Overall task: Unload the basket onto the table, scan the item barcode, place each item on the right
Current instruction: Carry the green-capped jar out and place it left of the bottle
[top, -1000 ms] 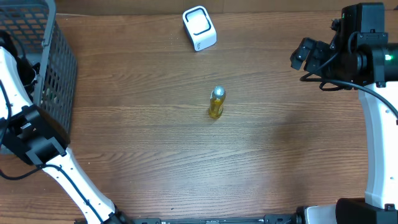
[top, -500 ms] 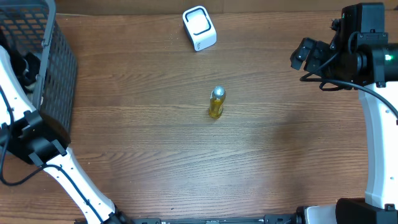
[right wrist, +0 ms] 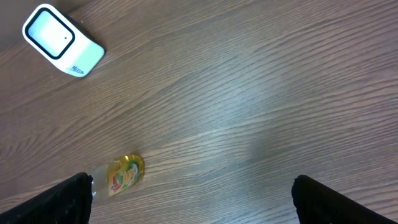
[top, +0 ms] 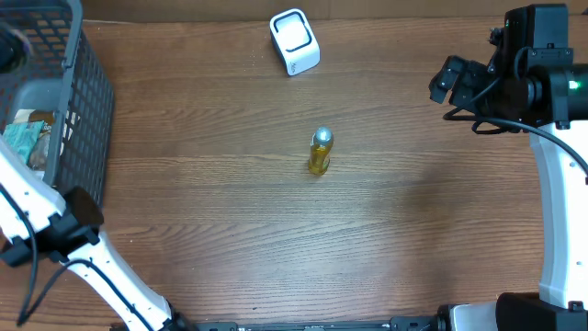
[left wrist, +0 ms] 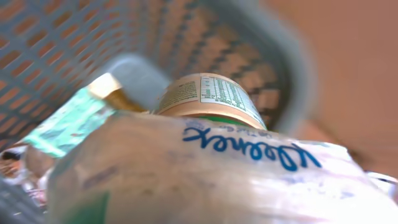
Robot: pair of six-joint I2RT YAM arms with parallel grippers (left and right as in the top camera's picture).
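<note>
Above the table's right side, right end effector aloft, spread wide (left end effector's grip unclear, at basket)

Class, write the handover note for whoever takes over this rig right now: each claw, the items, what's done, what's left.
Left claw: blurred above the basket; open or shut unclear. A Kleenex pack fills its camera, perhaps held.
Right claw: open, empty, hovering over the table.
Scanner near the far edge; small yellow bottle mid-table.
Done: no scan evident.
To do: show an item's barcode to the scanner.
</note>
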